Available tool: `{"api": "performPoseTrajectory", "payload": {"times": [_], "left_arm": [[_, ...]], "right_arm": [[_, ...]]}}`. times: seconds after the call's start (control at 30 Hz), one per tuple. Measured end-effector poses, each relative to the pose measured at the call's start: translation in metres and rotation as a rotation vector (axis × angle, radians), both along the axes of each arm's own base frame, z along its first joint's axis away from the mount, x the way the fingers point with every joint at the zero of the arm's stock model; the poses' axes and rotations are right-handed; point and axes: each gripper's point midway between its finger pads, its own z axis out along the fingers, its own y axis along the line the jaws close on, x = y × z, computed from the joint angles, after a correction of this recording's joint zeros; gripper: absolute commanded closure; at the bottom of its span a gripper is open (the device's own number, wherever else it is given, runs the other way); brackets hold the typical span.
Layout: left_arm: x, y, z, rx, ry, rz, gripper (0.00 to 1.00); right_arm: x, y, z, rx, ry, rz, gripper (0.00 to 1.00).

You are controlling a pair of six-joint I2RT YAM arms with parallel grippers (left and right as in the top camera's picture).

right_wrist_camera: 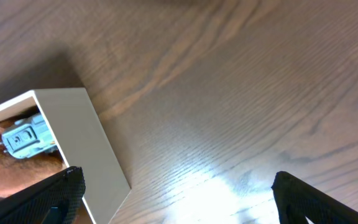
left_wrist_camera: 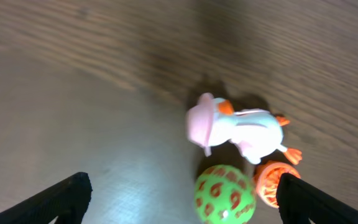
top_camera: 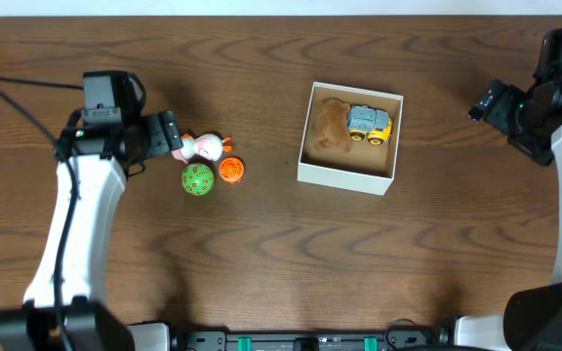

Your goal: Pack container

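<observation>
- The container [top_camera: 347, 176] is sitting right of table centre, open side up. Inside it a brown furry toy [top_camera: 330, 125] is lying against the left wall, with a blue-and-yellow toy truck [top_camera: 370, 124] just beside it on the right.
- 3 toys are waiting outside, well to the container's left: a white-and-pink duck toy [top_camera: 204, 146], a green ball [top_camera: 197, 179] and an orange ball [top_camera: 230, 170], bunched close together. You cannot tell whether the duck's feet are touching the orange ball.
- Your left gripper [top_camera: 171, 135] is hovering just left of the duck. Its fingers [left_wrist_camera: 67, 196] are standing spread wide and holding nothing.
- Your right gripper [top_camera: 484, 101] is hanging well right of the container, also spread wide and empty. Its camera is showing only the near white wall and the truck.
- Judgement: 2 are packed and 3 are left, with the duck as the likely next pick.

Risks you are facing:
- The cluster is tight. A finger coming down beside the duck is likely to nudge a ball, and either ball would roll off across the bare wood table [top_camera: 261, 273].
- The duck's rounded, uneven body is giving poor flat faces, so an off-centre pinch could squirt it out or twist it.
- The container's walls are low and it looks light. A low carry could clip the rim and shove it.
- The free floor is mostly along the near side, so a drop onto the truck could bounce out.
</observation>
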Motion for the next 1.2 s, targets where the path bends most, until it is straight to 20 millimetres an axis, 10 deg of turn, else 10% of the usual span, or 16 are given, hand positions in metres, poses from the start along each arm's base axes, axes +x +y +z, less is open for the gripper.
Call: {"api": "performPoseTrajectory", "payload": {"times": [0.3,0.93,1.2], "left_arm": [[0.041,-0.042,-0.07,-0.27,0.049,-0.16,0.11],[0.04,-0.03,-0.124,-0.306,0.175,-0.11,0.23],[0.039,-0.028,-0.125,-0.298,0.184,-0.104,0.42]], "right_arm": [[-0.014,0.004,-0.027,0.031,0.078,-0.018,0.01],[-0.023,0.006,-0.051,0.043,0.128,-0.021,0.01],[-0.023,0.006,-0.051,0.043,0.128,-0.021,0.01]]}}
